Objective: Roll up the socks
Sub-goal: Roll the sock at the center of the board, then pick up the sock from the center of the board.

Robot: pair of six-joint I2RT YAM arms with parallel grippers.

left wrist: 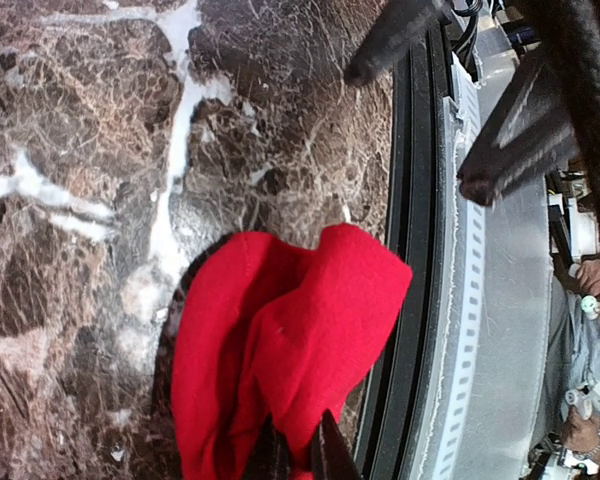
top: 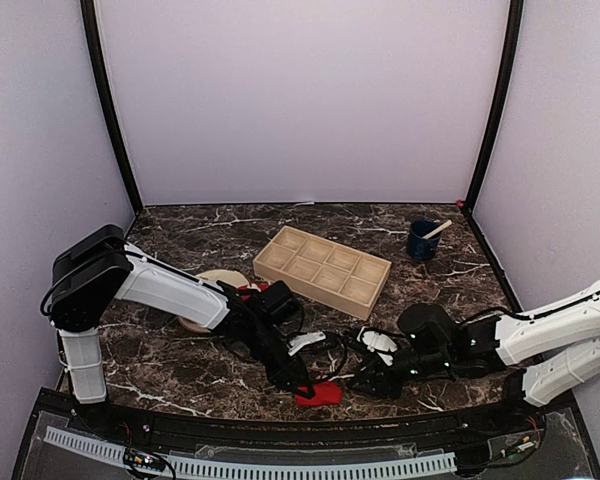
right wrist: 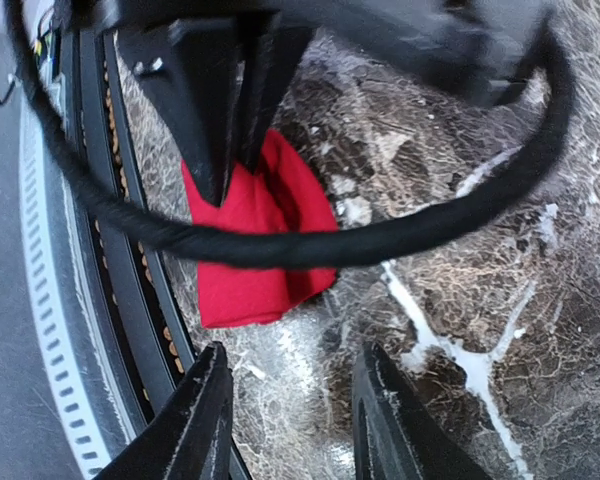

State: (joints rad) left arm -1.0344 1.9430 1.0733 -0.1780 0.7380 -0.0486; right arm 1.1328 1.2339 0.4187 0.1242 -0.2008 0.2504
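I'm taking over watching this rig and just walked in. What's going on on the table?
The left fingers are pinched shut on a bunched red sock lying near the front edge of the marble table. The right fingers stand open just beside the sock, holding nothing. The sock is folded over on itself but is not a tidy roll. Farther back, the wooden tray and the blue cup sit apart from both arms.

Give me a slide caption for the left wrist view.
Left gripper pinches a bunched red sock on the marble table, beside its black rail.
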